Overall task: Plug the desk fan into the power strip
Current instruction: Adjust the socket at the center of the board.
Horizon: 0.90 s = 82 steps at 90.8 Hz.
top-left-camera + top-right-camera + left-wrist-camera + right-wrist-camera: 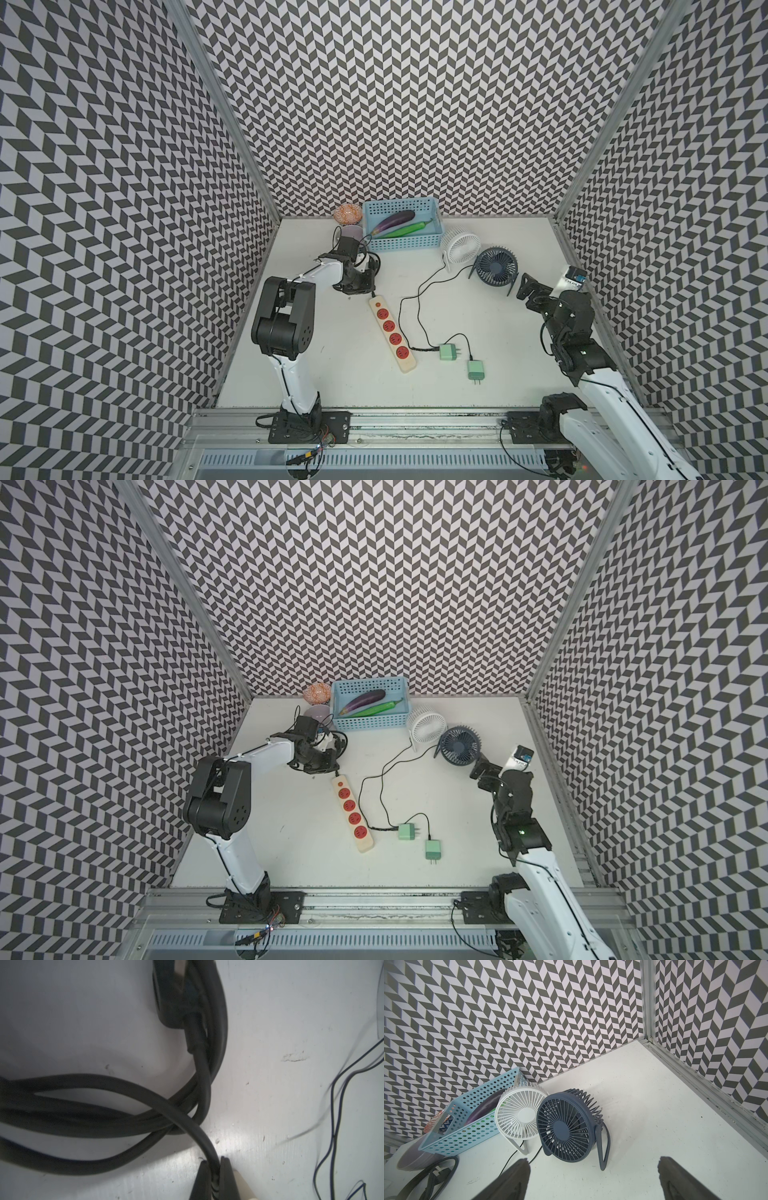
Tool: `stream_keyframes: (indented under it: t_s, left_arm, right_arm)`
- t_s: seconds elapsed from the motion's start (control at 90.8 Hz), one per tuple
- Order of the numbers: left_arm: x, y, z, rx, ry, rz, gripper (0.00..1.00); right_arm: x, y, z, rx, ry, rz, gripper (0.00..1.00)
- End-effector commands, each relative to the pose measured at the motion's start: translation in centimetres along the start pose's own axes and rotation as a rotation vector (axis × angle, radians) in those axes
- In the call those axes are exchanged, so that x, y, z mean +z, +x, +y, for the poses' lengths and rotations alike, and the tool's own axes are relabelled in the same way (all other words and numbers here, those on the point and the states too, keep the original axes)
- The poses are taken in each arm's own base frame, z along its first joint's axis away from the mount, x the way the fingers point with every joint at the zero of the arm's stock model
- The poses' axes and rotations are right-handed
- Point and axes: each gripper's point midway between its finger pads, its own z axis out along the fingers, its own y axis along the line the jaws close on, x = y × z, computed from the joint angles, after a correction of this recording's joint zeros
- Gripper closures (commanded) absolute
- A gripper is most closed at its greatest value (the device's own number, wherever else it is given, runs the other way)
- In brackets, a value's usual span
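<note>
Green plug adapters [449, 352] lie unplugged on the surface [332, 374], just beside the power strip [392, 332]. At its far end the left hand [215, 1167] is pinched shut on the black cord [180, 1120], likely steadying it. The right hand [593, 1159], spread wide and empty near the navy fan [566, 1126], must next fetch an adapter.

At the back of the white table [498, 361] we see a light-blue perforated basket [405, 244], which holds a purple eggplant [395, 219] and a long green vegetable [409, 229] lying side by side. Just beside the basket, near the corner, we find a small orange-patterned bowl [347, 213] and, in front of it, a greyish-purple bowl [352, 230]. Black-and-white chevron walls [395, 104] close in the table on three sides.
</note>
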Motion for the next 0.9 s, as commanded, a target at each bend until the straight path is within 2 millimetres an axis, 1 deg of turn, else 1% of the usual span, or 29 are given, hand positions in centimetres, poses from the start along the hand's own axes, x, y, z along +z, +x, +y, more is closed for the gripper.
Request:
stream_keyframes:
  t_s: [0.0, 0.044, 0.143, 0.198, 0.253, 0.319, 0.353, 0.397, 0.452, 0.496, 0.617, 0.716, 0.76, 0.892]
  left_arm:
    - [0.3, -1.4, -0.8, 0.083, 0.002, -0.024, 1.0]
    - [0.3, -1.4, -1.3, 0.102, 0.009, -0.024, 1.0]
    - [0.2, -1.2, -1.6, 0.109, 0.013, -0.024, 1.0]
    - [0.2, -1.0, -1.7, 0.106, 0.01, -0.023, 0.93]
    - [-0.4, -1.1, -1.8, 0.105, 0.002, -0.034, 0.78]
    - [-1.6, -1.3, -2.1, 0.108, -0.007, -0.063, 0.52]
    - [-2.1, -1.3, -2.2, 0.108, -0.015, -0.075, 0.42]
    - [-2.6, -1.1, -2.3, 0.104, -0.019, -0.084, 0.32]
    - [-2.9, -0.3, -2.7, 0.108, -0.017, -0.083, 0.26]
    - [-3.4, -0.1, -3.2, 0.124, -0.018, -0.093, 0.23]
    - [-3.4, 2.1, -4.0, 0.159, -0.031, -0.082, 0.17]
    - [-2.6, 3.7, -4.6, 0.196, -0.038, -0.054, 0.14]
    - [-2.2, 4.2, -4.7, 0.212, -0.053, -0.045, 0.13]
    - [-1.1, 4.6, -4.1, 0.2, -0.084, -0.019, 0.13]
  right_arm:
    - [-0.3, -1.1, 0.6, 0.016, -0.035, -0.053, 0.0]
    - [-0.2, -1.2, 0.7, 0.011, -0.032, -0.045, 0.0]
    - [-0.2, -1.0, 0.7, 0.009, -0.031, -0.044, 0.0]
    - [-0.4, -0.9, 0.7, 0.011, -0.039, -0.051, 0.0]
    - [-0.5, -1.1, 0.7, 0.012, -0.04, -0.053, 0.01]
    - [-0.4, -1.1, 0.8, 0.01, -0.036, -0.042, 0.0]
    - [-0.4, -1.0, 0.8, 0.011, -0.04, -0.044, 0.0]
    - [-0.5, -1.0, 0.8, 0.013, -0.048, -0.05, 0.01]
    - [-0.5, -1.0, 0.8, 0.012, -0.051, -0.055, 0.0]
    - [-0.4, -1.0, 0.9, 0.012, -0.05, -0.046, 0.01]
    - [-0.2, -1.0, 1.3, 0.01, -0.062, -0.037, 0.0]
    - [-0.2, -1.2, 1.3, 0.013, -0.065, -0.047, 0.0]
    - [-0.2, -1.3, 1.3, 0.011, -0.059, -0.044, 0.0]
    - [-0.5, -1.0, 1.0, 0.01, -0.057, -0.049, 0.0]
